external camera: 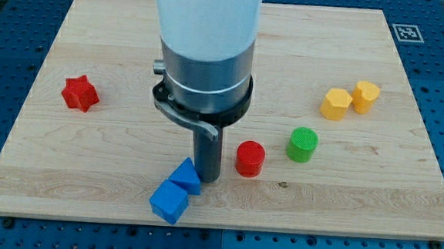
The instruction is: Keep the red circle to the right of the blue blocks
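Note:
The red circle stands on the wooden board, right of centre toward the view's bottom. Two blue blocks lie to its left: a smaller one and a blue cube just below it, touching. My tip is between the smaller blue block and the red circle, right beside the blue block's right edge and a short gap left of the red circle.
A green circle sits just right of the red circle. Two yellow blocks lie at the right. A red star lies at the left. The board's bottom edge runs just below the blue cube.

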Tool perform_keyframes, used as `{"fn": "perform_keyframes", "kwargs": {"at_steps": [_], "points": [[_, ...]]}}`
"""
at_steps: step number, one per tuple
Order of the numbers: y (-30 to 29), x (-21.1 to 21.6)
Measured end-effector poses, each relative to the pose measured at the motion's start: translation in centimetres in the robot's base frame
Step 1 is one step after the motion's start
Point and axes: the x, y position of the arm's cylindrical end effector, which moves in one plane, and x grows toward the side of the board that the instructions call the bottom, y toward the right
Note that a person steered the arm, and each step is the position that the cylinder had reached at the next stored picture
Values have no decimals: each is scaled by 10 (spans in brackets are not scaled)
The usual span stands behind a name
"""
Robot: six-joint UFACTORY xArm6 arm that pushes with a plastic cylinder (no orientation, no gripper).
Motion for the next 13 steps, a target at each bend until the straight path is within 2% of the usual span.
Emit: {"fn": "perform_keyframes", "kwargs": {"at_steps": [3, 5, 6, 8, 10, 11, 13], "points": [[36, 42], [47, 50], [50, 43], [104, 7], [108, -38], [88, -52], [42, -47]]}}
